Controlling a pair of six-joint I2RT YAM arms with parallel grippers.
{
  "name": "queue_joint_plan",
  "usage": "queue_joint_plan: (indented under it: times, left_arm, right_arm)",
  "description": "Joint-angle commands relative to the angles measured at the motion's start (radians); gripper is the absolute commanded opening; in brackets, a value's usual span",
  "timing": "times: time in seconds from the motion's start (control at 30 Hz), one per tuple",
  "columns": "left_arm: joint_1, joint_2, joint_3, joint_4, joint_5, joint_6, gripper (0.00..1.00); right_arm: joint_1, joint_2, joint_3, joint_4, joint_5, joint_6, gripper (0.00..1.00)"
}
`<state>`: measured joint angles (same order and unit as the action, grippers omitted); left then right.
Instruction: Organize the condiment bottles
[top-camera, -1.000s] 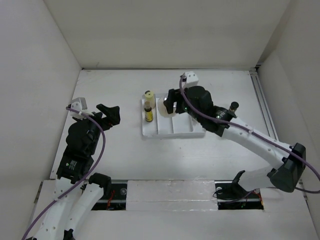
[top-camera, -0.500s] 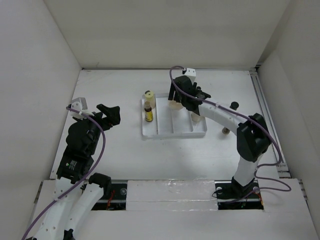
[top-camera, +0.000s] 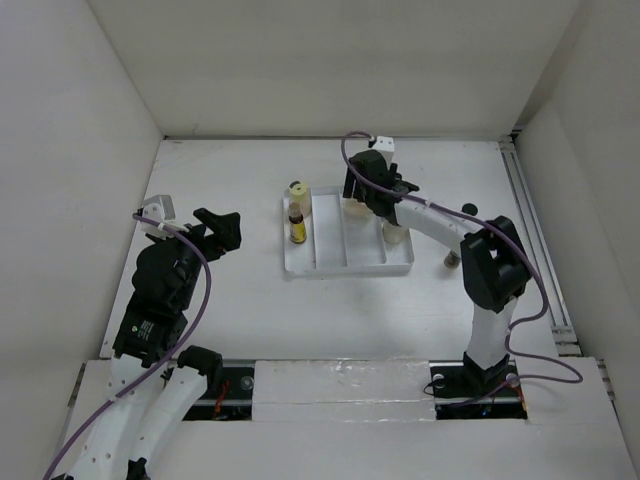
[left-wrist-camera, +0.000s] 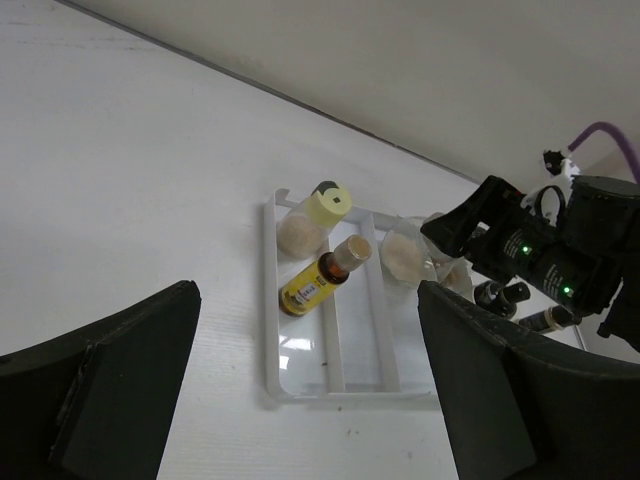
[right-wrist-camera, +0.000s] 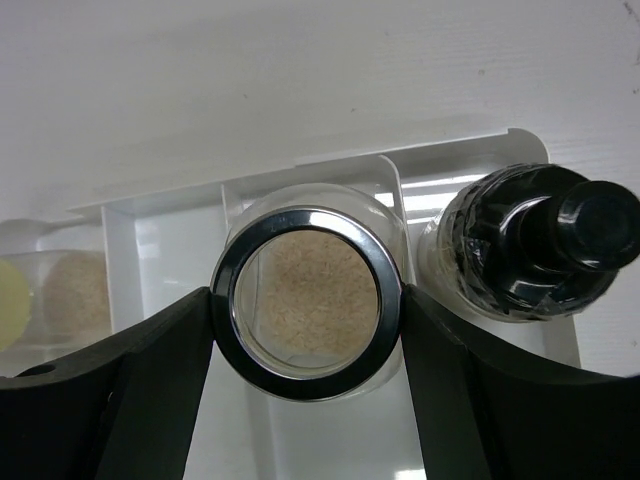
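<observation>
My right gripper (right-wrist-camera: 305, 318) is shut on the wide clear silver-lidded jar (right-wrist-camera: 305, 285) of beige grains, holding it by the lid over the far end of the white divided tray (top-camera: 345, 264). From above the gripper (top-camera: 362, 193) hides part of the jar. A black-capped shaker (right-wrist-camera: 530, 245) stands just right of the jar. A yellow-capped bottle (top-camera: 297, 189) and a slim yellow-labelled bottle (top-camera: 297, 226) are in the tray's left compartment. My left gripper (top-camera: 222, 228) is open and empty, left of the tray.
Two small dark bottles (top-camera: 469, 212) (top-camera: 452, 262) stand on the table right of the tray. White walls close in the table at the back and on both sides. A rail (top-camera: 525, 215) runs along the right edge.
My right arm has swung round and carried the jar a little right and toward the tray's far end. The left arm has not moved.
</observation>
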<state>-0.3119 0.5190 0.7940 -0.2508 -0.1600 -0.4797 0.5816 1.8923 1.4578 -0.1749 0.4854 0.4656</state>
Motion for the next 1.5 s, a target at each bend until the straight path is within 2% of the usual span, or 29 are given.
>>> queue_joint_plan:
  times: [0.0,0.23,0.27,0.37,0.5,0.6,0.63,0.7,0.73,0.77,0.87,0.9,1.0,1.13,1.4,1.47]
  left_arm:
    - [0.005,0.001,-0.003,0.038,0.011,0.012,0.86]
    - [0.005,0.010,-0.003,0.038,0.011,0.012,0.86]
    - [0.005,0.010,-0.003,0.038,0.011,0.012,0.86]
    - [0.005,0.010,-0.003,0.038,0.011,0.012,0.86]
    - [0.005,0.010,-0.003,0.047,0.011,0.012,0.86]
    - [0.005,0.010,-0.003,0.047,0.011,0.012,0.86]
    - [0.005,0.010,-0.003,0.047,0.011,0.012,0.86]
    - [0.005,0.010,-0.003,0.047,0.011,0.012,0.86]
    - [0.005,0.010,-0.003,0.047,0.011,0.012,0.86]
    - [0.005,0.001,-0.003,0.047,0.020,0.012,0.86]
    - [0.005,0.001,-0.003,0.047,0.020,0.012,0.86]
    - [0.005,0.001,-0.003,0.047,0.020,0.012,0.86]
    - [0.005,0.001,-0.003,0.047,0.030,0.012,0.86]
    - [0.005,0.001,-0.003,0.047,0.030,0.012,0.86]
    - [0.005,0.001,-0.003,0.047,0.030,0.012,0.86]
    - [0.005,0.010,-0.003,0.047,0.030,0.012,0.86]
  right_arm:
    - [-0.005,0.010,0.035,0.095,-0.022,-0.024,0.70]
    - [-0.005,0.028,0.045,0.106,-0.044,-0.070,0.81]
    - [-0.005,0.028,0.045,0.106,-0.044,-0.079,0.89]
    - [-0.005,-0.014,0.055,0.106,-0.067,-0.100,1.00]
    - [0.006,-0.128,0.040,0.106,-0.082,-0.124,1.00]
    - [-0.008,-0.237,-0.029,0.106,-0.013,-0.124,0.98]
    - [-0.018,-0.318,-0.057,0.097,0.022,-0.093,0.96]
    - [-0.083,-0.398,-0.164,0.088,0.131,-0.047,0.90]
    - [-0.115,-0.471,-0.203,0.078,0.160,0.000,0.82]
    - [-0.191,-0.504,-0.244,0.078,0.195,0.013,0.81]
    - [-0.320,-0.582,-0.382,0.042,0.196,0.079,0.82]
    - [-0.392,-0.591,-0.413,0.041,0.180,0.088,0.82]
    - [-0.503,-0.581,-0.471,0.054,0.093,0.088,0.85]
    - [-0.580,-0.495,-0.469,0.087,-0.049,0.032,0.88]
    - [-0.589,-0.363,-0.410,0.104,-0.142,-0.016,0.89]
    - [-0.589,-0.329,-0.410,0.104,-0.142,-0.016,0.85]
